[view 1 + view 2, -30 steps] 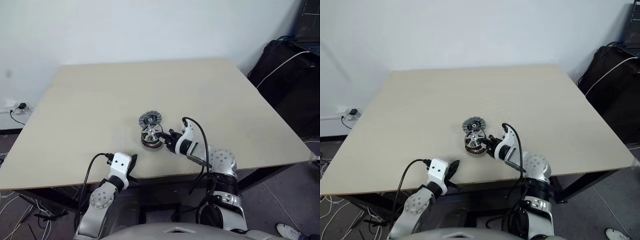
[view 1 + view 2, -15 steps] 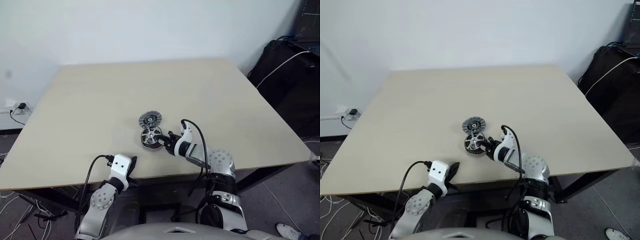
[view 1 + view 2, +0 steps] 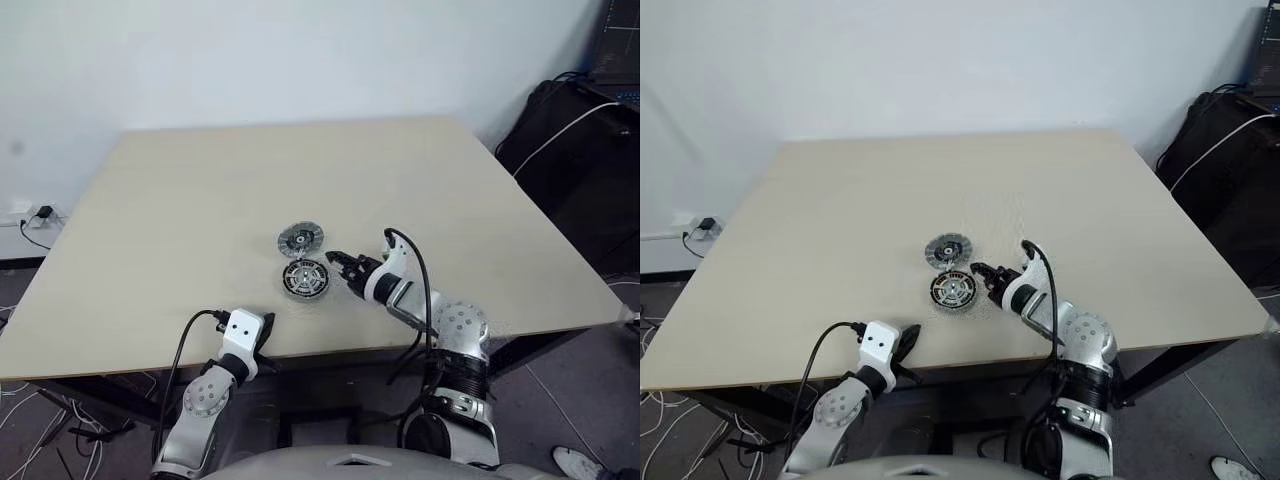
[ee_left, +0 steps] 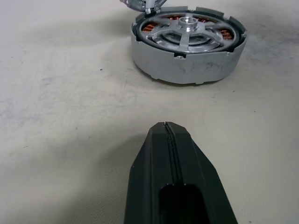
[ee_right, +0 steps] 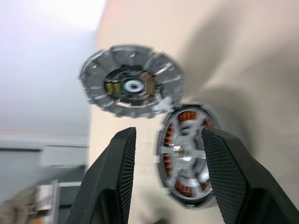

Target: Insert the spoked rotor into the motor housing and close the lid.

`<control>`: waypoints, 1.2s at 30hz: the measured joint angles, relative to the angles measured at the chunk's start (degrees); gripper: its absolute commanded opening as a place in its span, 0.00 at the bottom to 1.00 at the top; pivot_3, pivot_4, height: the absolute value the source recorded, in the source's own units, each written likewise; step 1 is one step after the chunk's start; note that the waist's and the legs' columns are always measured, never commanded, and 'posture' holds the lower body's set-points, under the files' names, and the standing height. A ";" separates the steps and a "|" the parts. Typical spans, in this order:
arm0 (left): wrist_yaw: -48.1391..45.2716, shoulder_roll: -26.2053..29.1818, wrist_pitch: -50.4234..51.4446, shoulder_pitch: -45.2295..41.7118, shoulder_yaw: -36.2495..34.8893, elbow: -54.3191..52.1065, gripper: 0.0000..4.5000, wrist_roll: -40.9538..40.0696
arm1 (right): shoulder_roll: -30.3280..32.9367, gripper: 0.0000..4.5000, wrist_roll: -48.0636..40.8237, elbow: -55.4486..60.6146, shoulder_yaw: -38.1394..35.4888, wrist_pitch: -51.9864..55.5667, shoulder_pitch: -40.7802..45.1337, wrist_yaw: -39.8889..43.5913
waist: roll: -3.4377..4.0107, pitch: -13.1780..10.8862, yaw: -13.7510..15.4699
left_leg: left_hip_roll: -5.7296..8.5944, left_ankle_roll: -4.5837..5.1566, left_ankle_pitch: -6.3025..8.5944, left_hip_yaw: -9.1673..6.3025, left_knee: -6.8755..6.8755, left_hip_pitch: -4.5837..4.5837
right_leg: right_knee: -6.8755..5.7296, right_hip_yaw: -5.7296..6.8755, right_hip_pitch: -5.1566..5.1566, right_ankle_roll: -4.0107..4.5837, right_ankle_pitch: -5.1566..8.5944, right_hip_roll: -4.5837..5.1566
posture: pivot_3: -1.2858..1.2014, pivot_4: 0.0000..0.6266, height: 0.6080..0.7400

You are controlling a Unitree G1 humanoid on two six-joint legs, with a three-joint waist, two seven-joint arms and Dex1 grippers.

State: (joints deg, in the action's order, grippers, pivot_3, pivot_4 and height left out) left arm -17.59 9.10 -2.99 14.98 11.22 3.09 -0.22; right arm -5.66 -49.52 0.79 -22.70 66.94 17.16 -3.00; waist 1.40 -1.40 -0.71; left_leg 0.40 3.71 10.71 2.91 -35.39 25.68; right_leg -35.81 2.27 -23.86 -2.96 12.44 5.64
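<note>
The motor housing (image 3: 306,279) lies flat on the table (image 3: 180,200), grey outside, with coppery windings showing. The spoked rotor (image 4: 188,29) sits inside it, silvery spokes and hub facing up. Just behind it, and touching its rim in the right wrist view, lies the lid (image 3: 299,239), a ribbed silver-grey disc. My right gripper (image 3: 338,261) hovers just right of the housing, open, fingers (image 5: 223,172) apart and holding nothing. My left gripper (image 4: 169,140) is shut and empty at the table's front edge, pointing at the housing from a short way off.
The table's front edge runs just under my left gripper (image 3: 264,338). A dark bag with a white cable (image 3: 570,130) stands off the table's right side. A wall socket with a plug (image 3: 35,213) is low on the left.
My right gripper opened, let go of the spoked rotor and drew back to the right. The rotor, held raised over the housing a second ago, now sits down in it. The left gripper has not moved.
</note>
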 measured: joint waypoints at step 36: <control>2.51 -0.18 9.73 2.02 0.78 -18.17 0.00 1.03 | 9.53 0.01 42.32 -15.90 42.61 -29.21 8.52 20.10 | -0.65 0.13 0.08 | 0.00 0.00 0.00 0.07 -0.22 -0.06 | -0.12 0.05 0.09 0.19 -0.25 -0.06 | 0.52 0.00 1.00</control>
State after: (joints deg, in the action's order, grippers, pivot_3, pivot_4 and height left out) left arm -15.08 8.93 6.74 17.01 12.00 -15.08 0.81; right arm 3.88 -7.20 -15.10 19.91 37.73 25.68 17.10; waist 0.75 -1.28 -0.63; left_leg 0.40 3.71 10.71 2.98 -35.61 25.63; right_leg -35.93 2.33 -23.77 -2.78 12.20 5.58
